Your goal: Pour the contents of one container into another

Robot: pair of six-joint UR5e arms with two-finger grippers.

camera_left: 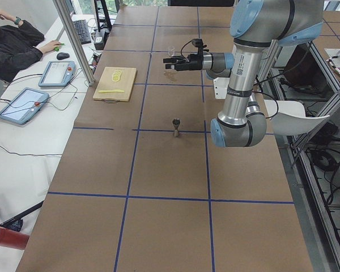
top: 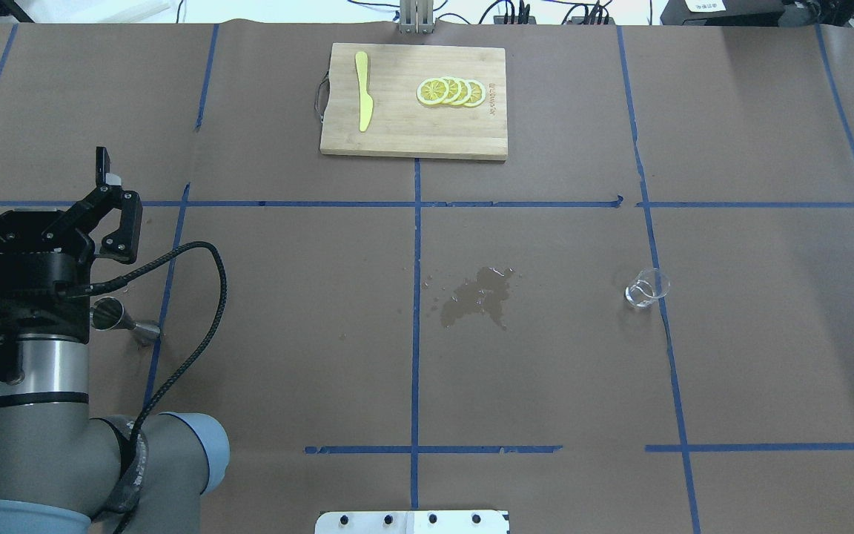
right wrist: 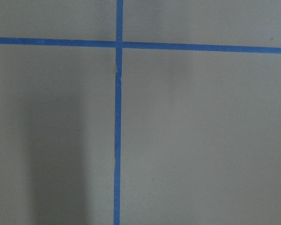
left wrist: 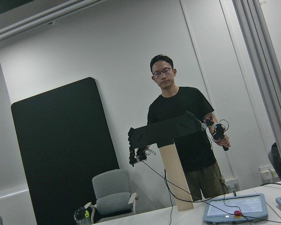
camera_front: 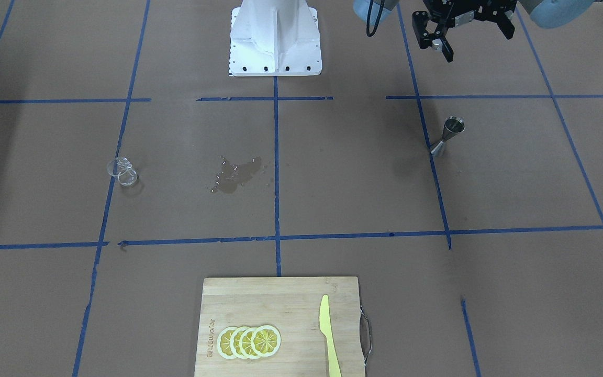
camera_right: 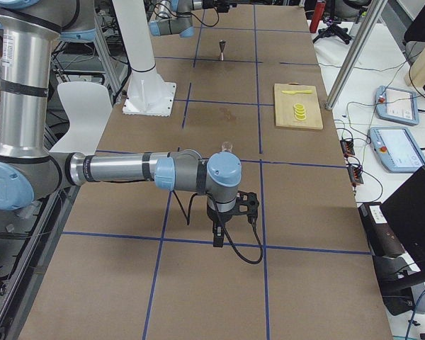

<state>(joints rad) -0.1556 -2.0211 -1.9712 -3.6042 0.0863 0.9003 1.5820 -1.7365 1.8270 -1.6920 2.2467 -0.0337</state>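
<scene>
Counter (top: 545, 371) with brown paper and blue tape lines carries everything. The left arm (top: 27, 415) stands over the near left part. Its gripper (top: 38, 174) is raised with the fingers wide apart and holds nothing. The right arm (camera_right: 120, 170) reaches low over the right end of the counter. Its gripper (camera_right: 218, 237) points down, and its fingers are wide apart.

A wooden cutting board (top: 414, 133) lies at the far edge, in the middle. A wet patch (top: 479, 297) is near the centre of the counter. On the left part of the board lies a yellow knife (top: 362, 100), and on the right part four lemon slices (top: 451, 91) overlap.

The metal jigger (top: 127, 321) stands upright on the left side, just beside a blue line, below the left gripper and apart from it. The small clear glass (top: 647, 287) stands on the right side on another blue line, well apart from the jigger.
</scene>
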